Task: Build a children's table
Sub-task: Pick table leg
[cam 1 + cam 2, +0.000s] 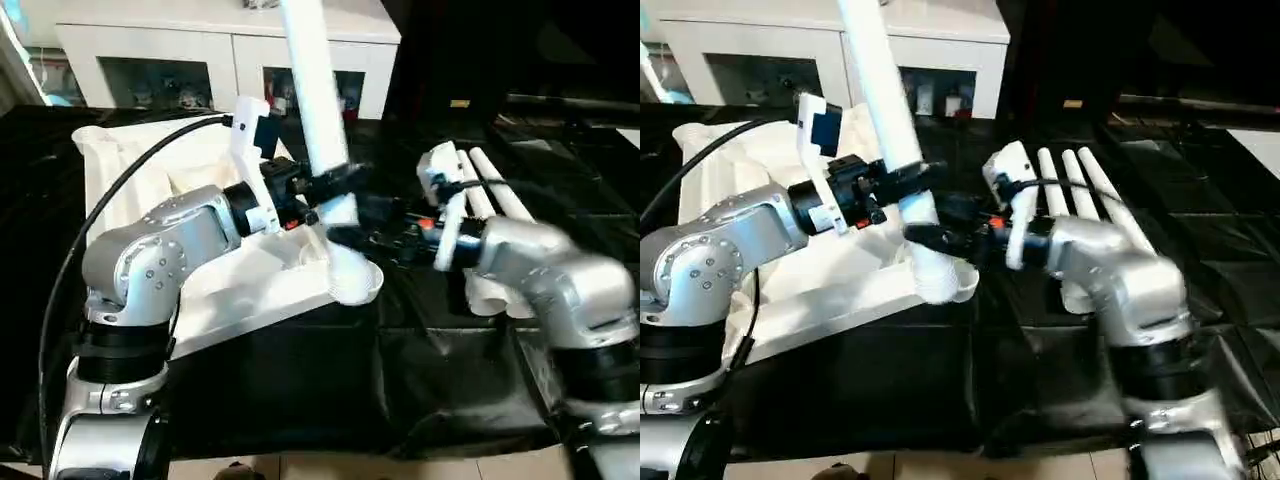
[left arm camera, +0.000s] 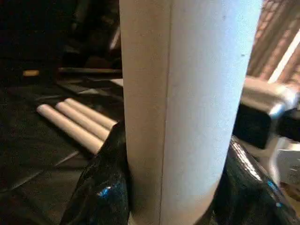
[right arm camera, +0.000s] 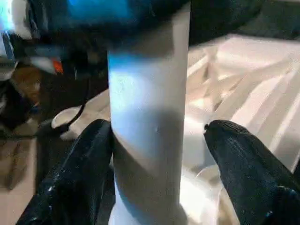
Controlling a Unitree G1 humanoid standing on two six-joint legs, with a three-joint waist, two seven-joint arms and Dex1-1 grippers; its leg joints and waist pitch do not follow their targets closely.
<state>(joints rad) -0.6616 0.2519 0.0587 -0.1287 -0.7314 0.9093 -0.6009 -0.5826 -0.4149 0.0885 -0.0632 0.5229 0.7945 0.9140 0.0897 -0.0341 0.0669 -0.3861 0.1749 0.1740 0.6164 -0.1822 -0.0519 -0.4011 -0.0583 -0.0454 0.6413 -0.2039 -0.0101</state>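
White plastic leg (image 1: 318,110) is held tilted above the tabletop's (image 1: 250,285) corner socket (image 1: 352,281), clamped between the left gripper's (image 1: 340,180) jaws for seating, while the right gripper's (image 1: 352,222) jaws stand parted around it just below, one finger (image 3: 243,164) clear, three spare legs (image 1: 1080,195) lying beyond on the black surface (image 1: 400,380).

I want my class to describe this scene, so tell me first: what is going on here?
A humanoid robot is putting together a small white table. The tabletop lies upside down on a black-sheeted table. One leg is held tilted above the near corner socket. The left gripper clamps that leg, while the right gripper has its jaws around it with a gap on one side. Three more legs lie side by side on the sheet beyond the right arm.
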